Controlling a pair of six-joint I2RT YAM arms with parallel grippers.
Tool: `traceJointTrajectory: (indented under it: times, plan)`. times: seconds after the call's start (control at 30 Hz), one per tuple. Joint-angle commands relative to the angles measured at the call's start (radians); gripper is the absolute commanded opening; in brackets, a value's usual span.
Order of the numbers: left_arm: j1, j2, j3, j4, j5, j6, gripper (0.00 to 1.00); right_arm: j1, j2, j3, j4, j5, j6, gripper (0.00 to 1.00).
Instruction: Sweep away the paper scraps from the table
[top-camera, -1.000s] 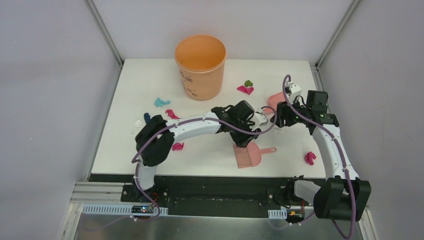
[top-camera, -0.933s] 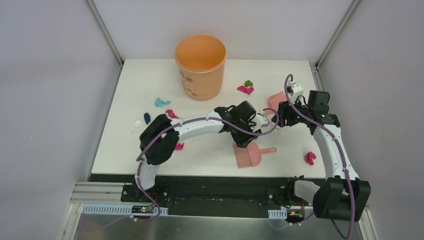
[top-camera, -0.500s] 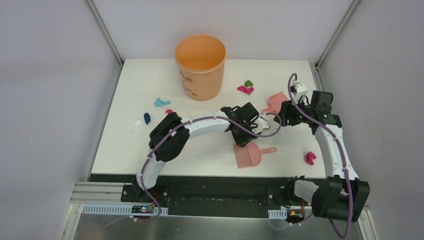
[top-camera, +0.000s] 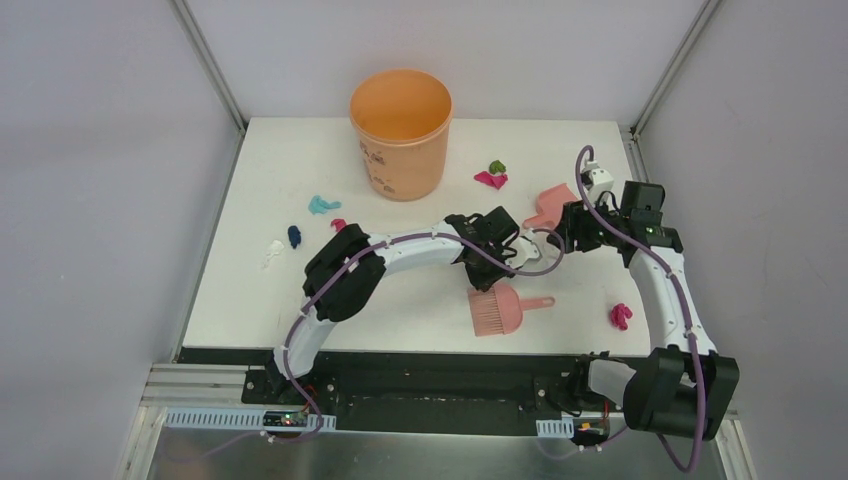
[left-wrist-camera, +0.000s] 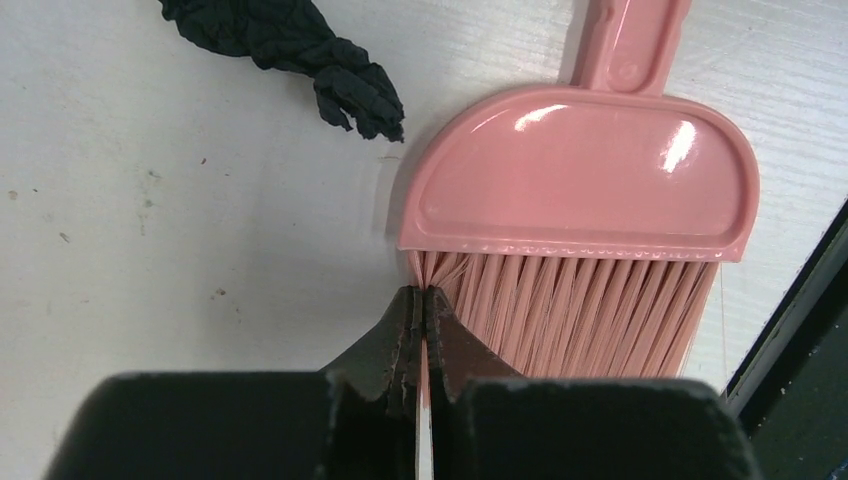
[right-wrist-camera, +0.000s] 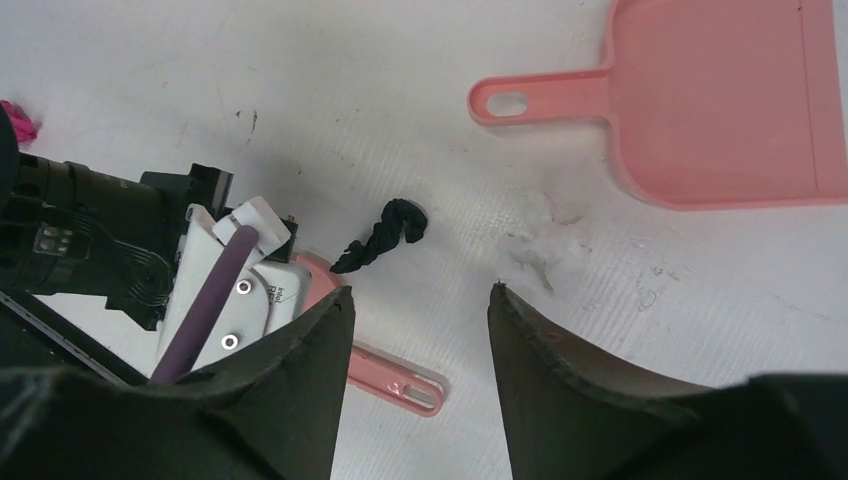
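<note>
Black scrap (left-wrist-camera: 285, 40): is lying on the table (top-camera: 240, 300), just ahead and to the left of the left claw (left-wrist-camera: 422, 300), apart from it. It is also sitting just ahead of the right claw (right-wrist-camera: 421, 290), toward that claw's left finger.
Other scraps: a magenta wad (top-camera: 620, 316) is lying behind the right claw, nearer the arm bases. A green-and-magenta pair (top-camera: 491, 175) is sitting beyond both claws. A teal wad (top-camera: 322, 205), a dark blue wad (top-camera: 294, 236) and a white wad (top-camera: 273, 250) are lying well to the left of the left claw.
Left claw: is holding its fingers pressed together, with the tips touching the bristle corner of the pink brush (left-wrist-camera: 580, 175). A thin pink sliver is showing in the slit between them.
Right claw: is hovering over the table with its fingers spread apart, gripping nothing.
Dustpan (right-wrist-camera: 730, 100): is lying ahead and to the right of the right claw, with its handle pointing toward the claw's left side.
Bucket (top-camera: 400, 130): is standing upright, beyond the left claw.
</note>
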Motion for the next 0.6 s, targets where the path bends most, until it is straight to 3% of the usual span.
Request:
traceJointTrajectory:
  times: [0.0,0.27,0.57]
  plan:
    - [0.004,-0.097,-0.027,-0.005,-0.002,0.025,0.00,-0.007,0.027,0.015,0.015,-0.071,-0.007,0.55]
    - [0.005,-0.340,-0.175,0.000,-0.091,0.066,0.00,-0.007,0.015,-0.014,0.021,-0.268,0.003,0.57]
    - [-0.047,-0.662,-0.426,0.066,-0.238,0.098,0.00,0.018,0.067,-0.049,-0.067,-0.444,-0.160,0.68]
